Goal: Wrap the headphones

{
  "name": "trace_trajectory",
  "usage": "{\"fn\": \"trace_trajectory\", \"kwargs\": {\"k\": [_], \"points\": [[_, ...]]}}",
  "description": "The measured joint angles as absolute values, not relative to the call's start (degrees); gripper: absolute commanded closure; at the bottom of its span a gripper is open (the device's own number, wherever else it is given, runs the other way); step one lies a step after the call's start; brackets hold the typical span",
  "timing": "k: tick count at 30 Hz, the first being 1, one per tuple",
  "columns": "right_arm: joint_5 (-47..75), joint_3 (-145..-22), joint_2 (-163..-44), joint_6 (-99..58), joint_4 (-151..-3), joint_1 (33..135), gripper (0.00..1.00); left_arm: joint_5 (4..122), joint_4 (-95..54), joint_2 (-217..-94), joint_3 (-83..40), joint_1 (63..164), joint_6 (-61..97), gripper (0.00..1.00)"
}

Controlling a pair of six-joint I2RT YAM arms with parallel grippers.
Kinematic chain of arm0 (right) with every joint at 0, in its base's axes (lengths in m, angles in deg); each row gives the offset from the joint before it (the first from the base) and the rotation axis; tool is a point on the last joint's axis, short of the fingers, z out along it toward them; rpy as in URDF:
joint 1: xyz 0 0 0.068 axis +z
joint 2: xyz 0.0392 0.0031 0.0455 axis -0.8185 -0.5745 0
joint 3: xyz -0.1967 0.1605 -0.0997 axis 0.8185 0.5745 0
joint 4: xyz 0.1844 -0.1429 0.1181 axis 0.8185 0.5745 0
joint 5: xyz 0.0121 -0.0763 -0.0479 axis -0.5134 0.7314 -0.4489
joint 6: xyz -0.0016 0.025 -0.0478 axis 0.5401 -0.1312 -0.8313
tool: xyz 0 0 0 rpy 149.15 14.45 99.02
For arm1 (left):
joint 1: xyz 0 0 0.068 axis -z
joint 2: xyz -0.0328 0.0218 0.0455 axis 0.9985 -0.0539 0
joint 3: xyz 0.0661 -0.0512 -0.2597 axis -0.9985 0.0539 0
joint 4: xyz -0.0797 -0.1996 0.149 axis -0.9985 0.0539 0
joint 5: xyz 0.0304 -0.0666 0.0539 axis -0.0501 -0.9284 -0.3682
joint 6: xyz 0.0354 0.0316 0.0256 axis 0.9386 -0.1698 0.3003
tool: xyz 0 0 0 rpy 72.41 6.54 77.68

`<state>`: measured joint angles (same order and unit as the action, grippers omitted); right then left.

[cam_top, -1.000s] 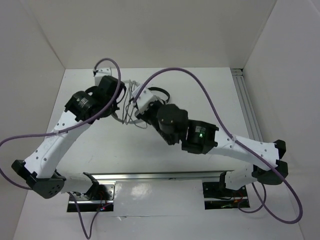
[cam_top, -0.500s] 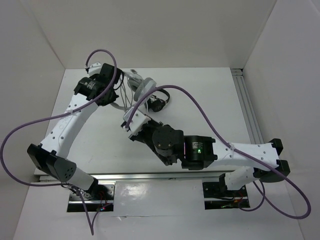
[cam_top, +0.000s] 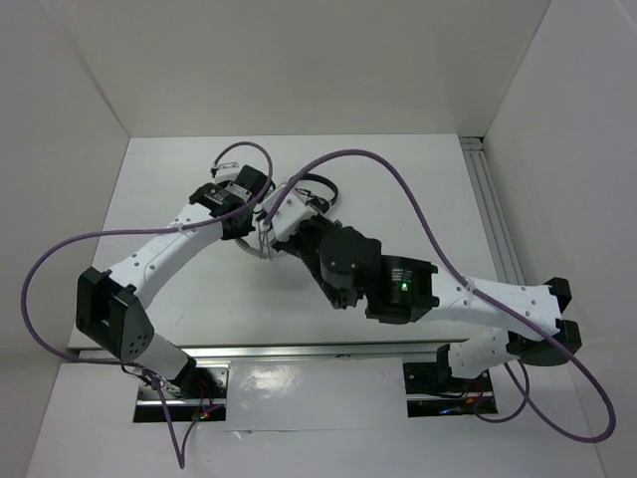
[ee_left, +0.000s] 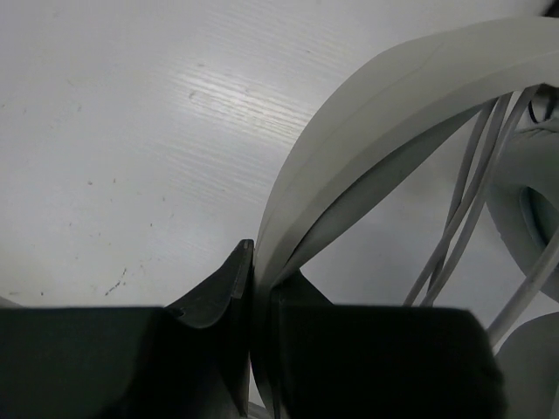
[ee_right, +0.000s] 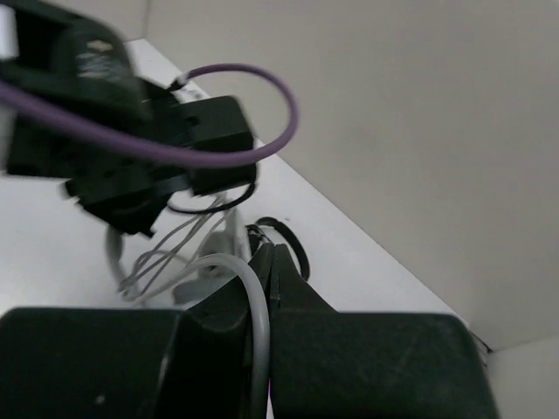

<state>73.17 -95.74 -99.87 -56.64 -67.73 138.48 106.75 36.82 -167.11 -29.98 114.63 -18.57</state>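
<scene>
White table [cam_top: 398, 169] carries both arms, their wrists meeting left of its middle. Under them, mostly hidden from above, are the headphones [ee_left: 367, 105]. The left fingers [ee_left: 246, 278] are clamped on their wide white band, while the right fingers [ee_right: 276, 266] pinch the thin grey cable [ee_right: 253, 301]

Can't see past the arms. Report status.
Left gripper shut on white headband. Right gripper shut on grey cable. Black headphones close beside the work.
</scene>
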Motion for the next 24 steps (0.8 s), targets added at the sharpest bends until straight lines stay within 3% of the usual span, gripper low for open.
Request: {"fn": "trace_trajectory", "kwargs": {"k": [12,24], "points": [[77.48,-90.95,-97.24,-67.57,-86.22,127.93,1.00,99.82,29.35,-161.69,-20.58,125.43,-4.91,1.00],[79.18,-90.95,-102.62,-88.01,-98.54,122.64,1.00,96.31,26.09,-160.11,-15.03,133.19,-3.25,1.00]]}}
